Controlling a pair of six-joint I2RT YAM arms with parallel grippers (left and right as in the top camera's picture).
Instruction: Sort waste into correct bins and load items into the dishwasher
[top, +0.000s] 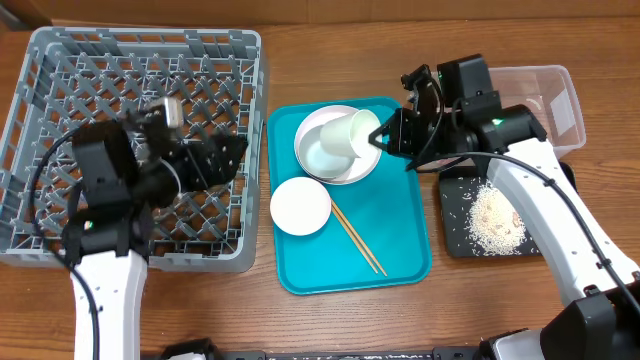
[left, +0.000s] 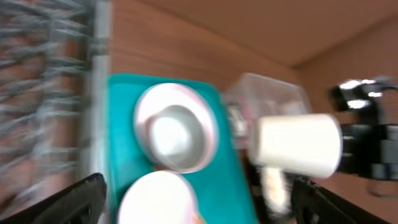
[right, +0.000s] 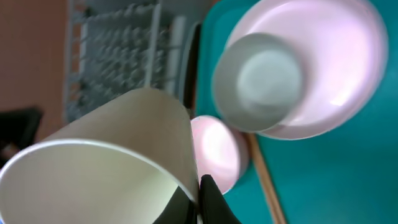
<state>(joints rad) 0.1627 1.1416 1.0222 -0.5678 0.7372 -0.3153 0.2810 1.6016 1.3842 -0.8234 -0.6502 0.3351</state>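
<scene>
**Overhead.** The right gripper is closed on the small white cup. The cup lies tipped on its side over the right edge of the pale pink bowl, and the grey-white bowl sits nested inside that bowl. Both bowls rest at the top of the teal tray. Below them on the tray are the small round pink bowl and the wooden chopsticks, which lie slanted just right of the small bowl. The left gripper hangs over the right side of the grey dish rack, pointing toward the tray. To the right of the tray, the rice is heaped in the black tray, with the clear tub behind it on the wooden surface.

**Left wrist.** This view is blurred. The left gripper's fingers sit at the two lower corners, spread wide with nothing between them. The cup hangs sideways in the air right of the nested bowls, with the right gripper clamped at its far end. The tub shows dimly behind it.

**Right wrist.** The cup fills the lower left, its open mouth facing the camera. One dark finger presses against the cup's wall, and the other finger is hidden. Beyond the cup are the nested bowls, the small pink bowl and the rack — all soft-focused.
</scene>
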